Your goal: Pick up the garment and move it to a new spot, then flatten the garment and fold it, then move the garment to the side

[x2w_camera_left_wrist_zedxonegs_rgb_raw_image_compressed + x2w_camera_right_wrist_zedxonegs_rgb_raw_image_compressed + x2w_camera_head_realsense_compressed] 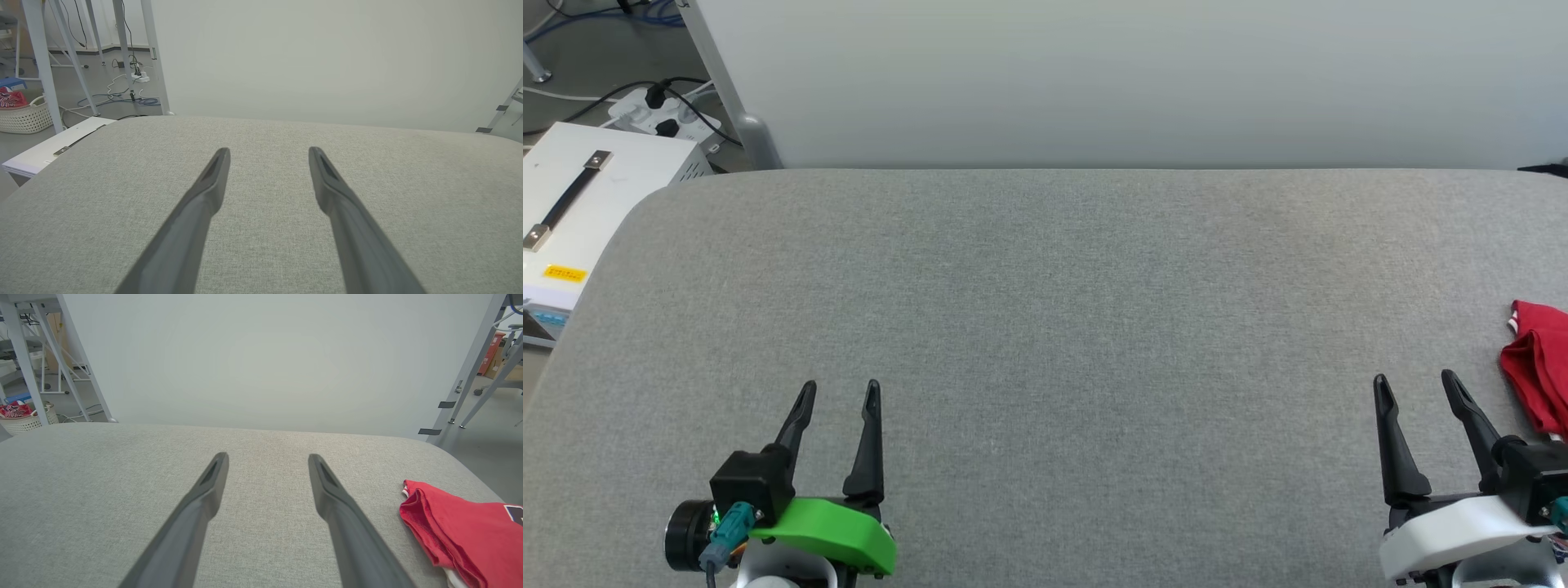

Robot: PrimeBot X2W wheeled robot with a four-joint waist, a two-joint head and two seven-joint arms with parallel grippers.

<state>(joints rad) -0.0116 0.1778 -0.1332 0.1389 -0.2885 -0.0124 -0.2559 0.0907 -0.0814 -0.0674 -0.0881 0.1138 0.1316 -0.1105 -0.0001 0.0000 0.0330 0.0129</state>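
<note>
We find both hands poised over the near edge of the tabletop [1045, 286]. The left hand [840, 384] and the right hand [1413, 376] each hold their fingers apart and carry nothing. The garment [1539, 367] lies in bunched layers at the right edge, just beside the right hand but not touching it. We judge this posture neutral: it leaves the middle free for spreading cloth.
</note>
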